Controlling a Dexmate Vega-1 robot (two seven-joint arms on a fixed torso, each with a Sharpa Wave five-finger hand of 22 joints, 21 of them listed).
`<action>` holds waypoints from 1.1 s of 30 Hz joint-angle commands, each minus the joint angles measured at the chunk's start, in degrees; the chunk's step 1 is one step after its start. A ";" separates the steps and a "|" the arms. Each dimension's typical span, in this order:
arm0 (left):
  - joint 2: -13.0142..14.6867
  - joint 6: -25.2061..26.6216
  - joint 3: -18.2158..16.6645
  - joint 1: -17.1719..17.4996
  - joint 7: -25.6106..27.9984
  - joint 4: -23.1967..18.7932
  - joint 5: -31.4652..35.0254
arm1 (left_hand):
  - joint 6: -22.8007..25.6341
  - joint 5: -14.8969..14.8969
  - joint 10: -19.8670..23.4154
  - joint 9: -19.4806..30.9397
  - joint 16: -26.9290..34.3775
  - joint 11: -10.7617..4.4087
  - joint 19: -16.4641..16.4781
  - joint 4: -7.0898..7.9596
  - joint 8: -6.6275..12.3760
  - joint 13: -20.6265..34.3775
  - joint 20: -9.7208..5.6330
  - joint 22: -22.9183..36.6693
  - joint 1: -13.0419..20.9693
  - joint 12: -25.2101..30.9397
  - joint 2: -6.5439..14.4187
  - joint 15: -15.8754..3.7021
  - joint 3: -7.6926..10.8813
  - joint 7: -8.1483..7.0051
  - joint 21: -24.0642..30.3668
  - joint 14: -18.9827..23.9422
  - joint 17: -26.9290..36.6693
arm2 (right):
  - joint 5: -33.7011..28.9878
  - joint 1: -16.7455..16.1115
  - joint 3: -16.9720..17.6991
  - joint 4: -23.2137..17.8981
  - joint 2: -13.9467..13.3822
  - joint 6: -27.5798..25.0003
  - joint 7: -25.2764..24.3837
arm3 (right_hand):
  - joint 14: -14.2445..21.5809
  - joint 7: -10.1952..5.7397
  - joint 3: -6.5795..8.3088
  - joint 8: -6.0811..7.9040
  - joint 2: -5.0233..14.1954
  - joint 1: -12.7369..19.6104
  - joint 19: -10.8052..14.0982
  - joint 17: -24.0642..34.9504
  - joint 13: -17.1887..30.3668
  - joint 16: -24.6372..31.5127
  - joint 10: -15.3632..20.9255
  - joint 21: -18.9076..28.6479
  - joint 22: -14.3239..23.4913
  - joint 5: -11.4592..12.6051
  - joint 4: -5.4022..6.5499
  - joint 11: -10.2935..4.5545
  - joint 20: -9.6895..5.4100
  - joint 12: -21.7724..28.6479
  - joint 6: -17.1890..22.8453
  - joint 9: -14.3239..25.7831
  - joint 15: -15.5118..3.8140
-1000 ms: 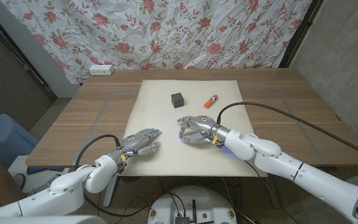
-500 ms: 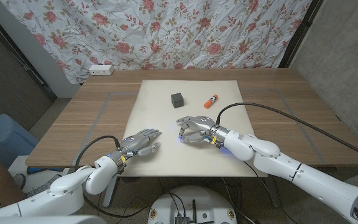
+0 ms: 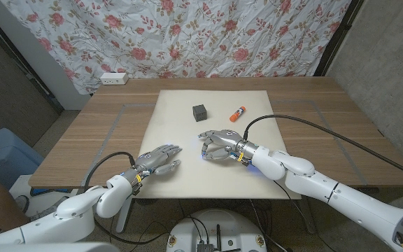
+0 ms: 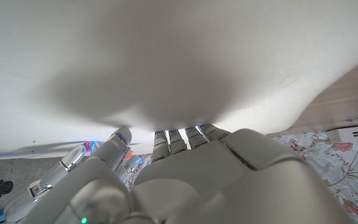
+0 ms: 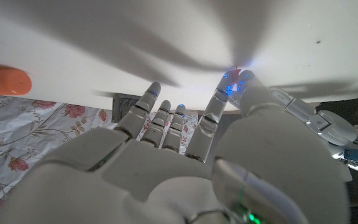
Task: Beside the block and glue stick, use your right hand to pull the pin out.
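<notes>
The right hand (image 3: 219, 145) hovers low over the white mat (image 3: 180, 168), thumb and a finger pressed together on a tiny pin (image 5: 238, 66), barely visible. The left hand (image 3: 158, 158) rests near the mat's front edge, fingers apart, holding nothing. Farther back lie the block (image 3: 200, 112) and glue stick (image 3: 238, 112). The wooden table (image 3: 96, 126) stands before a floral curtain (image 3: 187, 35).

Open mat (image 3: 271, 112) between right hand (image 3: 219, 145) and block (image 3: 200, 112), glue stick (image 3: 238, 111) beyond.
</notes>
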 commanded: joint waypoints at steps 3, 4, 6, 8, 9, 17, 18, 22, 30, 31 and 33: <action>-0.10 -0.25 0.21 -0.28 -0.36 0.18 0.21 | 1.27 -0.21 0.78 0.39 0.39 0.08 1.08 -0.69 0.13 0.16 -4.00 0.28 0.94 0.30 4.92 -2.15 0.14 0.00 0.13 0.81 0.09 | 0.69 -0.31 0.15 0.10 -0.10 0.19 -0.26 | 0.55 -0.06 -0.14 0.65 0.00 1.04 0.56 0.20 0.11 0.30 0.66 0.12 0.10 -0.02 0.00 -0.37 -0.10 0.17 1.36 0.24 -2.54; -0.09 -0.20 0.21 -0.24 -0.33 0.16 0.25 | 1.29 -0.22 0.81 0.39 0.40 0.10 1.09 -0.74 0.12 0.16 -4.00 0.28 0.97 0.31 4.93 -2.09 0.14 0.01 0.14 0.83 0.09 | 0.87 -0.37 0.19 0.13 -0.07 0.18 -0.27 | 0.60 -0.07 -0.15 0.69 0.02 1.08 0.59 0.21 0.11 0.31 0.66 0.12 0.10 -0.02 0.00 -0.39 -0.11 0.15 1.46 0.24 -2.55; -0.19 0.14 0.17 -0.13 -0.27 0.08 0.24 | 1.30 -0.23 0.80 0.39 0.39 0.15 1.13 -0.79 0.12 0.16 -4.04 0.28 1.00 0.30 4.93 -2.08 0.15 0.03 0.14 0.82 0.09 | 1.10 -0.49 0.23 0.22 -0.02 0.12 -0.32 | 0.59 -0.08 -0.16 0.75 0.05 1.16 0.59 0.22 0.11 0.32 0.65 0.11 0.10 -0.03 -0.01 -0.40 -0.14 0.13 1.63 0.24 -2.64; -0.16 0.03 0.21 -0.10 -0.10 0.14 0.38 | 1.31 -0.24 0.82 0.39 0.40 0.15 1.15 -0.88 0.11 0.16 -4.02 0.28 1.07 0.30 4.95 -2.05 0.17 0.03 0.14 0.85 0.09 | 1.50 -0.56 0.29 0.29 0.00 0.23 -0.28 | 0.63 -0.10 -0.17 0.87 0.14 1.31 0.62 0.25 0.11 0.35 0.68 0.08 0.10 -0.05 -0.03 -0.39 -0.20 0.10 1.95 0.24 -2.72; -0.17 0.24 0.19 0.00 -0.06 0.06 0.40 | 1.40 -0.25 0.82 0.39 0.40 0.16 1.15 -0.94 0.13 0.16 -4.00 0.28 1.10 0.29 4.95 -2.05 0.18 0.06 0.14 0.87 0.09 | 1.53 -0.62 0.31 0.32 0.03 0.23 -0.43 | 0.61 -0.11 -0.17 0.89 0.15 1.35 0.66 0.26 0.11 0.34 0.67 0.09 0.10 -0.05 -0.03 -0.44 -0.21 0.08 1.99 0.24 -2.74; -0.19 0.52 0.14 0.37 0.29 -0.08 0.33 | 1.52 -0.31 0.90 0.40 0.40 0.06 1.24 -1.26 0.12 0.16 -4.06 0.28 1.32 0.29 4.97 -2.05 0.20 0.09 0.14 0.91 0.11 | 1.81 -0.86 0.48 0.36 0.13 0.08 -0.93 | 0.74 -0.13 -0.17 1.20 0.45 1.84 0.83 0.36 0.11 0.45 1.08 0.06 0.10 -0.08 -0.07 -0.95 -0.35 0.10 2.91 0.23 -3.05; -0.15 0.27 0.18 0.33 0.35 0.03 0.36 | 1.53 -0.32 0.91 0.40 0.42 0.06 1.26 -1.28 0.12 0.16 -4.05 0.28 1.33 0.29 4.98 -2.06 0.20 0.10 0.14 0.96 0.11 | 1.89 -0.88 0.49 0.45 0.16 0.11 -1.02 | 0.79 -0.13 -0.17 1.23 0.48 1.88 0.86 0.37 0.11 0.47 1.13 0.07 0.10 -0.09 -0.07 -0.92 -0.39 0.11 2.99 0.23 -3.03; -0.29 0.65 0.28 0.28 0.14 -0.08 0.40 | 1.56 -0.35 0.93 0.40 0.41 0.05 1.26 -1.44 0.10 0.16 -4.01 0.27 1.44 0.28 5.00 -2.10 0.21 0.06 0.12 0.94 0.12 | 2.08 -0.83 0.48 0.83 0.32 0.35 -1.42 | 0.94 -0.10 -0.19 1.40 0.57 2.07 1.01 0.40 0.11 0.55 1.34 0.08 0.10 -0.11 -0.08 -0.99 -0.47 0.14 3.47 0.22 -3.02; -0.44 0.69 0.51 -0.29 -0.48 0.14 0.52 | 1.73 -0.38 1.11 0.40 0.44 -0.04 1.28 -1.63 0.13 0.15 -4.01 0.27 1.60 0.32 5.06 -2.11 0.23 -0.02 0.11 1.02 0.14 | 2.24 -0.83 0.50 0.98 0.48 0.26 -1.77 | 1.02 -0.12 -0.29 1.57 0.66 2.31 1.13 0.48 0.11 0.62 1.62 0.06 0.10 -0.18 -0.07 -1.46 -0.55 0.13 4.07 0.19 -3.07; -0.49 0.87 0.51 -0.29 -0.49 0.10 0.55 | 1.72 -0.39 1.13 0.40 0.46 0.01 1.29 -1.66 0.12 0.15 -3.98 0.27 1.62 0.32 5.07 -2.13 0.23 0.01 0.11 1.08 0.15 | 2.21 -0.86 0.52 0.95 0.50 0.21 -1.90 | 0.99 -0.12 -0.30 1.58 0.66 2.33 1.14 0.48 0.11 0.61 1.66 0.05 0.10 -0.18 -0.07 -1.46 -0.54 0.13 4.10 0.18 -3.07; -0.36 0.39 0.54 -0.43 -0.53 0.28 0.48 | 1.77 -0.39 1.15 0.40 0.48 -0.04 1.32 -1.71 0.13 0.15 -3.99 0.27 1.66 0.32 5.08 -2.08 0.24 0.03 0.12 1.13 0.15 | 2.30 -0.84 0.53 0.93 0.48 0.23 -1.87 | 1.01 -0.13 -0.33 1.58 0.66 2.36 1.14 0.50 0.11 0.63 1.70 0.04 0.10 -0.20 -0.06 -1.40 -0.56 0.12 4.16 0.17 -3.04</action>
